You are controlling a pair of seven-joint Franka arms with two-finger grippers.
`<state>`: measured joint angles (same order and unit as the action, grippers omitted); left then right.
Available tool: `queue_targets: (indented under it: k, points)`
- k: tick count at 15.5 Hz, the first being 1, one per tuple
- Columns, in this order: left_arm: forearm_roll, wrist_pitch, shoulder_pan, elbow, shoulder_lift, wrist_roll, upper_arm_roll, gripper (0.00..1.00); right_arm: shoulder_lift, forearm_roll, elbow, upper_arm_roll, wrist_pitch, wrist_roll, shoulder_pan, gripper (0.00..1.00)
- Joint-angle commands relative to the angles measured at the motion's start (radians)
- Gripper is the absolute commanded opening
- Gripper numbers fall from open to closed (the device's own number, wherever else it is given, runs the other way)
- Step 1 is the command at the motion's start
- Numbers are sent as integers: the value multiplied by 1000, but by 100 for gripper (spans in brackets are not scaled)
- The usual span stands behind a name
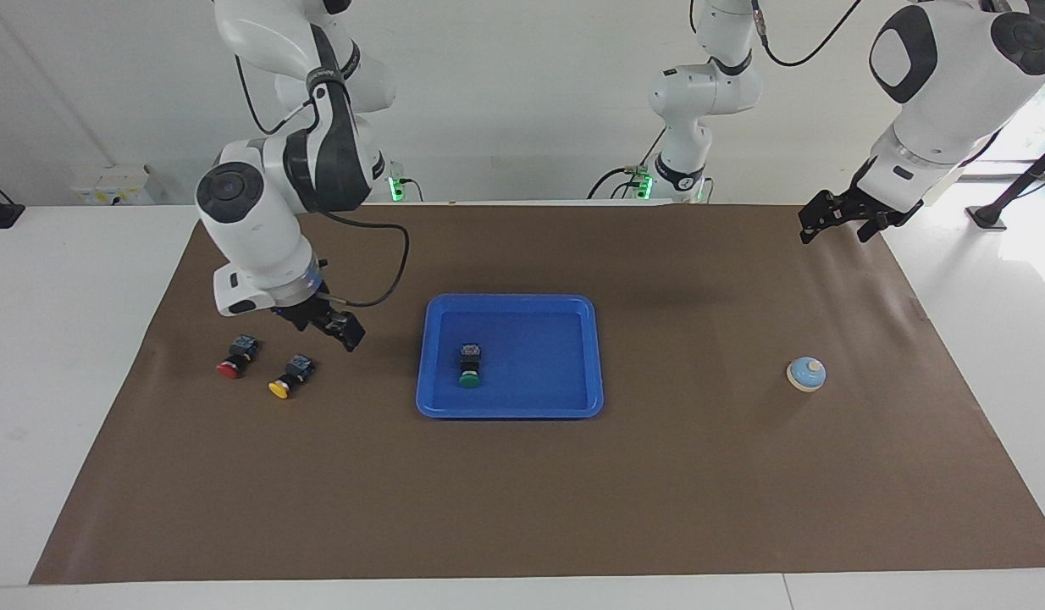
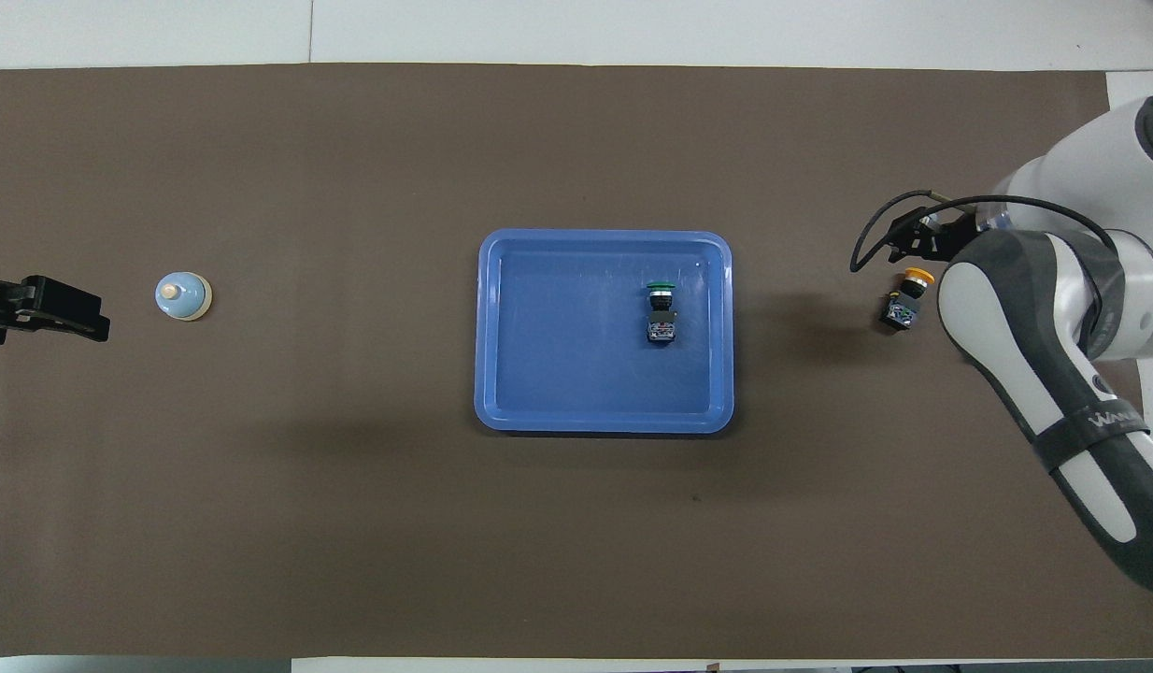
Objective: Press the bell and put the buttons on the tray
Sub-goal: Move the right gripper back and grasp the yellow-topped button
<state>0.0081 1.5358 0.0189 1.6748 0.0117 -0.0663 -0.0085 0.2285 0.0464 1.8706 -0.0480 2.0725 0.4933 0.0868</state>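
Green button (image 1: 469,371) lies on its side in the blue tray (image 1: 573,305) at mid-bench, cap pointing away from the robots. Right claw (image 1: 340,329) hangs low over the brown mat (image 1: 522,491) beside the yellow button (image 1: 289,378) — whether its fingers are spread or pressed together, I cannot tell. The red button (image 1: 235,358) lies beside the yellow one, toward the right arm's end, both on the mat outside the tray. Left claw (image 1: 836,222) waits in the air at its own end, fingers spread, holding nothing — the bell (image 1: 806,374) stands on the mat there, well apart from the tray.
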Motion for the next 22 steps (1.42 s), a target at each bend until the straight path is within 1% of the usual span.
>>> queue_targets:
  k: [1,4,9,12,13,14,15,16,17,20,22]
  points:
    - [-8,-16,0,-3,10,10,2,100,-46,12,130,-12,118,-9,39,100]
    - [-8,-16,0,-3,10,10,2,100,1,13,130,-12,182,30,39,100]
    - [-8,-16,0,-3,10,10,2,100,92,15,134,-12,282,105,10,100]
    - [-8,-16,0,-3,10,10,2,100,101,26,137,-12,284,113,8,100]
    - [-8,-16,0,-3,10,10,2,100,100,26,159,-12,294,114,8,100]
    - [-8,-16,0,-3,10,10,2,100,97,26,174,-12,314,111,8,85]
    - [-8,-16,0,-3,10,10,2,100,97,27,176,-12,313,108,8,57]
    - [-8,-16,0,-3,10,10,2,100,95,27,174,-12,298,104,8,22]
    - [-8,-16,0,-3,10,10,2,100,94,27,174,-13,285,100,8,0]
    - [-8,-16,0,-3,10,10,2,100,74,27,157,-15,200,102,5,0]
    - [-8,-16,0,-3,10,10,2,100,60,27,116,-15,132,99,-15,0]
